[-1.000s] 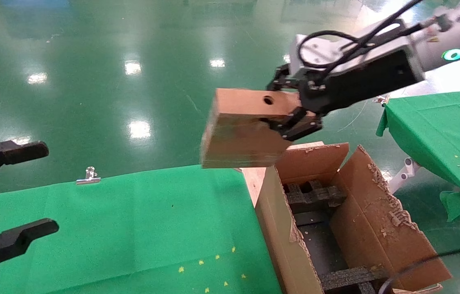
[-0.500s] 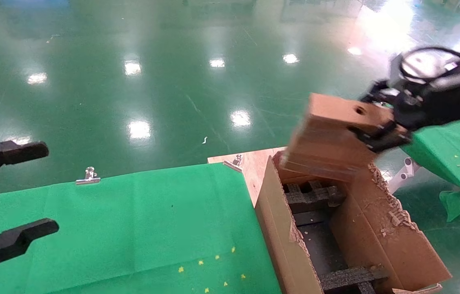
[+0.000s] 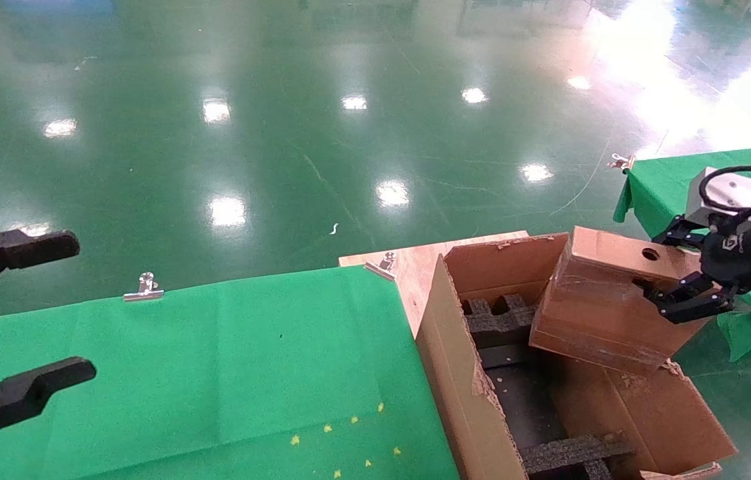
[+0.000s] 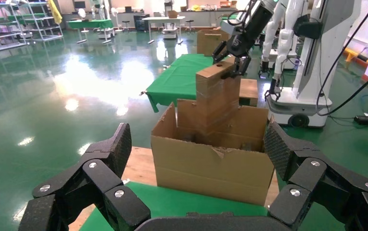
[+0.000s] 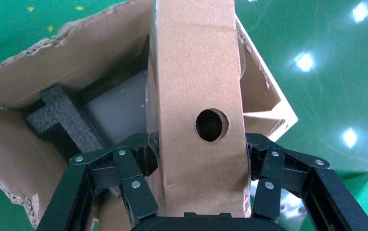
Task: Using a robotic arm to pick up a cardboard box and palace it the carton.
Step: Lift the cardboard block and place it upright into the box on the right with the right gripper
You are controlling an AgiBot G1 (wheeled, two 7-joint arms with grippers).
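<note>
Right gripper [image 3: 665, 280] clamped on the cardboard box [image 3: 605, 300] — black multi-link fingers [image 5: 133, 185] pressed flat against both broad faces, just below the narrow face with the round hole. Box held on edge, hole face uppermost, slightly tilted, lower end dipping inside the carton [image 3: 482, 400] directly under the gripper. Box surface plain brown board, worn and glossy with tape on the broad side; corners scuffed. Carton of corrugated board, flaps ragged and torn along the rims, black foam inserts [image 3: 502, 317] seated at its floor, notched and coarse in texture. Box standing near the carton's wall on the gripper side, the flap [image 3: 675, 413] there splayed outward; open room inside toward the opposite wall, above the foam. Carton wall touching the edge of the table with green cloth [image 3: 215, 373]. Left gripper [image 3: 15, 320] parked above that cloth, well apart from the carton — fingers [image 4: 100, 168] spread wide, holding nothing.
</note>
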